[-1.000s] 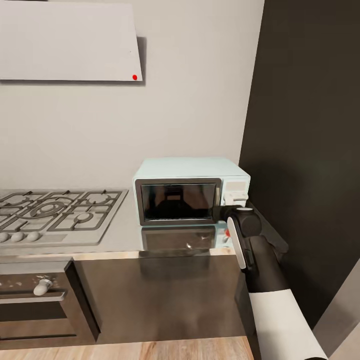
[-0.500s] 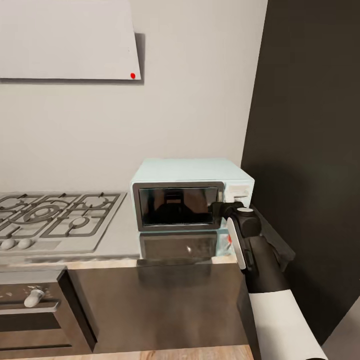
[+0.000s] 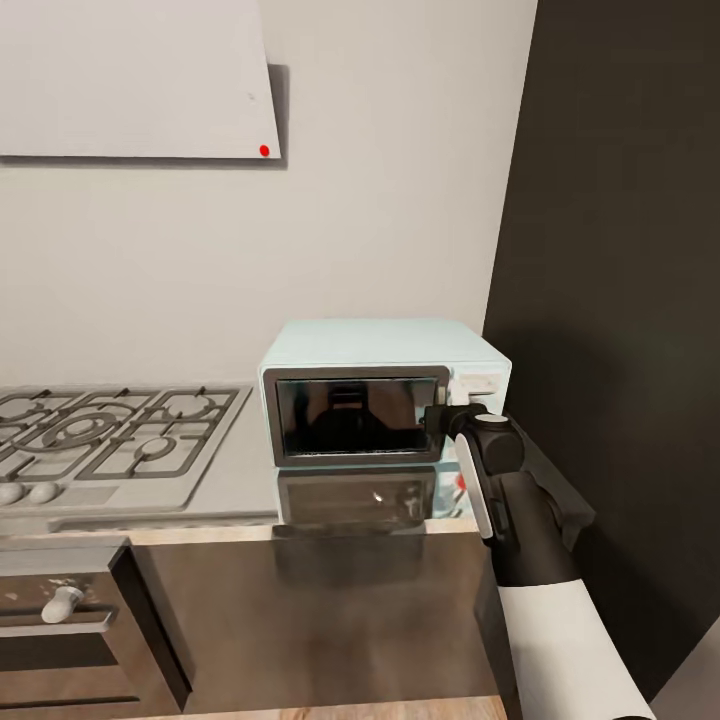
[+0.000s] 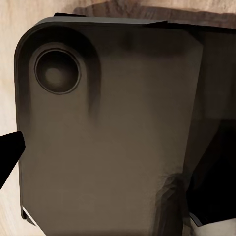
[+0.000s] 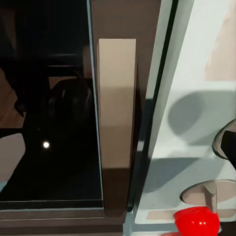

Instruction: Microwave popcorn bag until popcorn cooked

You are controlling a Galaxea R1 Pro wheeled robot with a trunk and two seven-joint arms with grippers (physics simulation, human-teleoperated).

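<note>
The pale grey wall (image 3: 380, 200) is filling the background of the head view, with a dark full-height panel (image 3: 620, 250) standing at its right and a white hood (image 3: 130, 80) with a red dot hanging at the upper left. The grey, slightly reflective counter (image 3: 240, 470) is running left to right above dark cabinet fronts (image 3: 310, 620), with a strip of wood floor showing at the bottom edge. A steel gas hob (image 3: 110, 440) is lying on the left part of the counter, and a dark built-in oven with a pale knob (image 3: 60, 603) is sitting below it. The microwave (image 3: 380, 385) is standing upright at the right end of the counter, against the wall and just beside the dark panel; its long axis is running left to right and its door is facing the robot. It is appearing as a pale blue box with a dark-framed glass door, shut, and a white control panel at the right. The right arm is reaching up to the control panel, and the right end effector (image 3: 448, 418) is sitting at the door's right edge; whether its fingers are apart or together cannot be told. In the right wrist view, the door handle (image 5: 117, 123), the knobs and a rounded red object are appearing close up. The left wrist view is showing a dark rounded body over wood floor, and the state of the left end effector cannot be told.
</note>
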